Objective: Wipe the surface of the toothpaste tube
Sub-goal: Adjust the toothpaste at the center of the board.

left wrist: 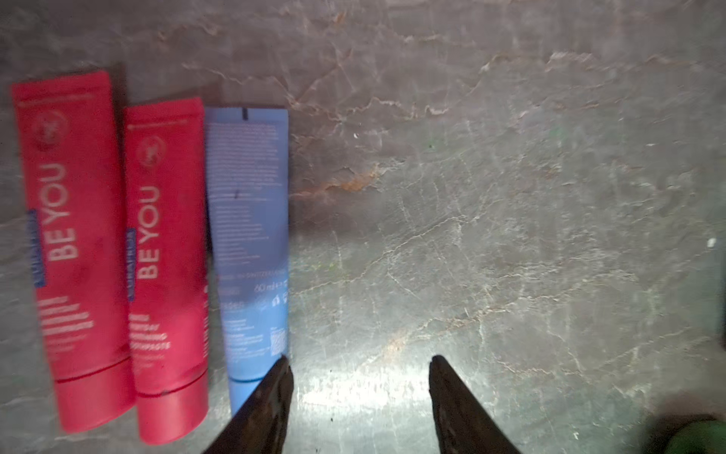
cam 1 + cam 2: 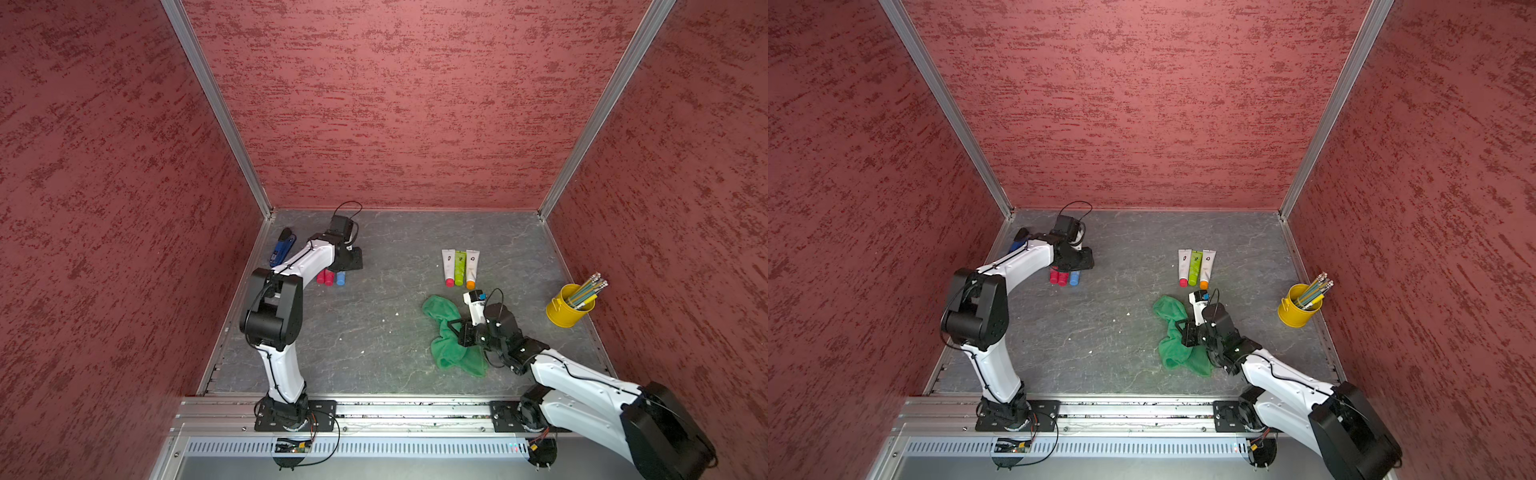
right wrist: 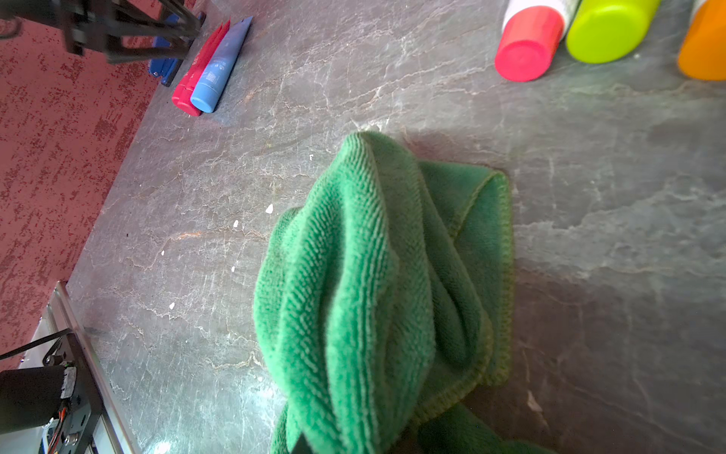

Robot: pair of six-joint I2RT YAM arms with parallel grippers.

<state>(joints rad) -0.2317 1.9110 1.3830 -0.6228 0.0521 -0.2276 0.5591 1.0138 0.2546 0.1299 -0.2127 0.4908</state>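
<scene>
Found the blue toothpaste tube (image 1: 249, 236) flat on the tabletop (image 1: 510, 196), just beside two red tubes (image 1: 74, 236), left of centre in both top views. Saw the left end effector (image 1: 357, 361) parted and empty, with one finger overlapping the tube's cap end. Saw the right end effector (image 2: 457, 330) pinched shut on the green cloth (image 2: 440, 309), lower right of centre. Noted bare tabletop between, left wall (image 2: 124, 208) near the tubes.
</scene>
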